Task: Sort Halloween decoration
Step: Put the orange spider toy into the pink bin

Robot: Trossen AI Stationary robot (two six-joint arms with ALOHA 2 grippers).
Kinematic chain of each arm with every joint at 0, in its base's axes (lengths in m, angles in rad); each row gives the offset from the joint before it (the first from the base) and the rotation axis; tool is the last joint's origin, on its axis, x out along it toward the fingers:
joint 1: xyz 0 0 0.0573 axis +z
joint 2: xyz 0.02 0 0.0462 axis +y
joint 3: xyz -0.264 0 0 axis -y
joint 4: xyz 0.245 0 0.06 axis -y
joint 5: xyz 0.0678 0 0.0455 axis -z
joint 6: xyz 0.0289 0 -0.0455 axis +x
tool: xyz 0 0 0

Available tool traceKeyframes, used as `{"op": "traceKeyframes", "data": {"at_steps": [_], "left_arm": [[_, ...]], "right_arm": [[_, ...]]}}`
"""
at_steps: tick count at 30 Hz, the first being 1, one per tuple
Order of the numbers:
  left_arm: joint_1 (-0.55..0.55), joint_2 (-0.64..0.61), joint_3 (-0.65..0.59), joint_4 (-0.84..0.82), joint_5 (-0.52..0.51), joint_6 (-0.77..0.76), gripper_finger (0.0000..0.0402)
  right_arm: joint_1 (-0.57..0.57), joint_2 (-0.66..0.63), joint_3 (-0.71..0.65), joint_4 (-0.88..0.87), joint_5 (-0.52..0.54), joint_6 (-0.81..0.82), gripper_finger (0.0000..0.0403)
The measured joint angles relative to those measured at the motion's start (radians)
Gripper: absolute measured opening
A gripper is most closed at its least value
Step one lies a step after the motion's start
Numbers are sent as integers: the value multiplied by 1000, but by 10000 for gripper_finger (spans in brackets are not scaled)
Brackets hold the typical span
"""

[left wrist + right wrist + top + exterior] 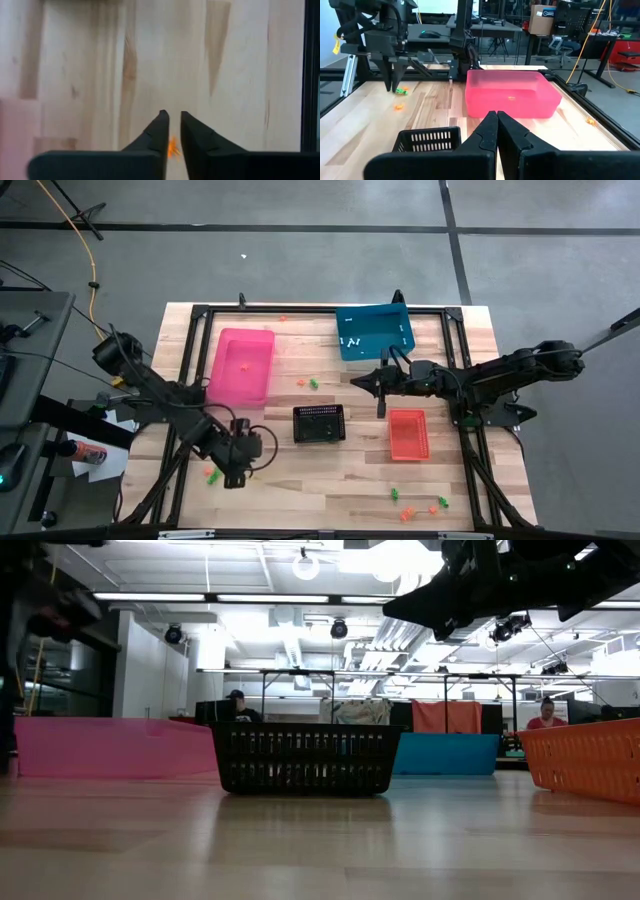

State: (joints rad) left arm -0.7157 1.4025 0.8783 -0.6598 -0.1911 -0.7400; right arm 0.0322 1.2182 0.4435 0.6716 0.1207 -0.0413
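the left tool (235, 478) hangs low over the near left part of the bench (330, 490), its fingers pointing down and parted by only a narrow gap. in the left wrist view a tiny orange trinket (173, 147) shows in that gap between the two dark fingers (156, 135), whether they pinch it or it lies on the wood below cannot be told. just to the left of this tool, an orange trinket and a green one (211, 474) lie on the bench.

further back on the left stands the pink bin (243, 366), with a small orange piece (245, 365) inside it. between the pink bin and the blue bin, an orange and green pair (309, 383) lies on bare wood. the black basket (319, 423) sits at the middle of the bench. the blue bin (373, 332) stands at the far edge and holds a few small white trinkets (352, 340).

the right tool (356, 383) hovers between the blue bin and the red bin (407, 433), its fingers pressed together and holding nothing. near the front right edge more green and orange trinkets (415, 503) lie scattered on the bench.
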Motion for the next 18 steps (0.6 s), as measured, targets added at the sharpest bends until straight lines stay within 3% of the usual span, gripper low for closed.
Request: {"op": "traceKeyframes", "data": {"at_steps": [11,18], "left_arm": [[-86,63,-127,43,60,-222,187],[-75,58,-207,186,77,-227,210]], "right_arm": [[0,0,0,-3,0,26,0],[0,0,0,-2,0,17,0]]}}
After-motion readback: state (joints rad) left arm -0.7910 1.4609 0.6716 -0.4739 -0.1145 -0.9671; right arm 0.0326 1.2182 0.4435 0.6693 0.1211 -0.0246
